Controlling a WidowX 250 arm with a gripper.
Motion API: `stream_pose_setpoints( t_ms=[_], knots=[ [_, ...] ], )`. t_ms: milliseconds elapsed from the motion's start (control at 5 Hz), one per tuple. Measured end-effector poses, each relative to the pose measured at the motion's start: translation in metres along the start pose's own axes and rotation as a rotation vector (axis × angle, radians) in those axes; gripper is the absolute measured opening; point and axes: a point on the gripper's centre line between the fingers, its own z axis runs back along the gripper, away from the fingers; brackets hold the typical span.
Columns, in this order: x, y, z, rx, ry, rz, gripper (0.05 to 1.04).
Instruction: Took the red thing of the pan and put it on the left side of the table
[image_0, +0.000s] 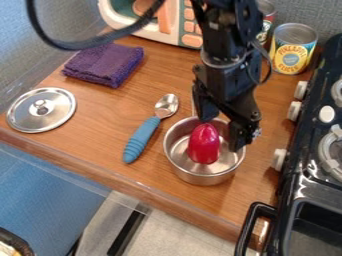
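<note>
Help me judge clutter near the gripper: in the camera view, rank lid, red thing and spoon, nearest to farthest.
From the gripper:
1. Red thing: inside the pan.
2. Spoon: left of the pan.
3. Lid: far left, beyond the spoon.

"where was there room to pass?"
"over bare wood (100, 122), between the lid (59, 114) and the spoon (141, 140)."
"and what stood in the way?"
"the pot (200, 177), the spoon just left of it, the purple cloth (103, 65) far left, the stove (310, 172) along the right."
</note>
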Motion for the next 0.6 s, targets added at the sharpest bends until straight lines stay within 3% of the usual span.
stream_pose_setpoints(
  t_ms=[400, 600],
  knots=[
    [-0.005, 0.01, -0.023, 0.052, 0.055, 0.006, 0.993],
    [-0.01, 0.012, -0.031, 0.046, 0.069, -0.023, 0.907]
  ],
)
